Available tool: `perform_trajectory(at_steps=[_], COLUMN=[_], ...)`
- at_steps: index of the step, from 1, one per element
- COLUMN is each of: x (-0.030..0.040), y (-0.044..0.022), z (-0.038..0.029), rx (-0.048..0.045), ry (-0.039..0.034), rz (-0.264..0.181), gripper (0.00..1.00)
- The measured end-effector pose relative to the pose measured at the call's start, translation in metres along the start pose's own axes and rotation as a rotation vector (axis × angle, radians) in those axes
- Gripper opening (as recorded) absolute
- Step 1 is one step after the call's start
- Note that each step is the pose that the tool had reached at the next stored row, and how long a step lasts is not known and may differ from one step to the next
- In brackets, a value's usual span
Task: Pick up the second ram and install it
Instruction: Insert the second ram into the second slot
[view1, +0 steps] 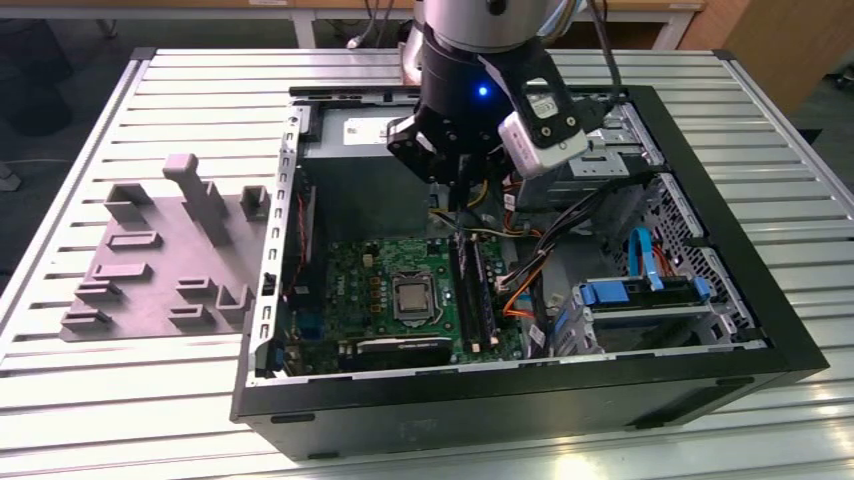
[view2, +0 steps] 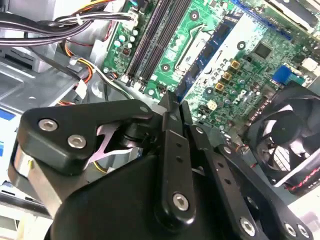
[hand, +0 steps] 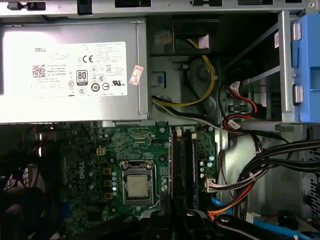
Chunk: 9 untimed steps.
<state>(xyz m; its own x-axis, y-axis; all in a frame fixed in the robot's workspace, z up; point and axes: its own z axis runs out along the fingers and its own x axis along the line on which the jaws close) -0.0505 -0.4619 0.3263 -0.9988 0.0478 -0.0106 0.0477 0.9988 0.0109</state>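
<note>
Ram (view2: 216, 50) is the thin blue-green stick with a pale face that I see in the second wrist view. It runs out from the tips of the gripper (view2: 172, 102). The jaws are pinched narrow, and the stick seems to sit between them, though the fingers hide the exact grip.

In the exterior view the gripper (view1: 458, 195) hangs inside the open case (view1: 534, 400). It is over the far part of the green board (view1: 360, 270). The long black slots (view1: 477, 300) lie just nearer than it, and the ram is up above the board, not in a slot.

In the first wrist view the gripper (hand: 172, 220) lines up with the slots (hand: 182, 160). The square chip (hand: 137, 186) sits just beside them. The silver power box (hand: 70, 70) is at the far wall of the case.

A round black fan (view2: 285, 135) shows beside the board in the second wrist view.

On the exterior view's right, inside the case, are blue clips (view1: 641, 292) and a bunch of wires (view1: 534, 250). On the exterior view's left, outside the case, a grey tray (view1: 147, 260) with little posts lies on the ribbed table (view1: 747, 440).
</note>
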Motion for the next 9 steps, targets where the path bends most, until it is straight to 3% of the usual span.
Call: perform_trajectory(at_steps=[4,9], x=[-0.0001,-0.0001], y=[0.0001,0.0001], z=[-0.0065,-0.0066], rx=[-0.0002,-0.0004], ry=[-0.0001,-0.0001], rz=[0.0,0.0], gripper=[0.14,0.14])
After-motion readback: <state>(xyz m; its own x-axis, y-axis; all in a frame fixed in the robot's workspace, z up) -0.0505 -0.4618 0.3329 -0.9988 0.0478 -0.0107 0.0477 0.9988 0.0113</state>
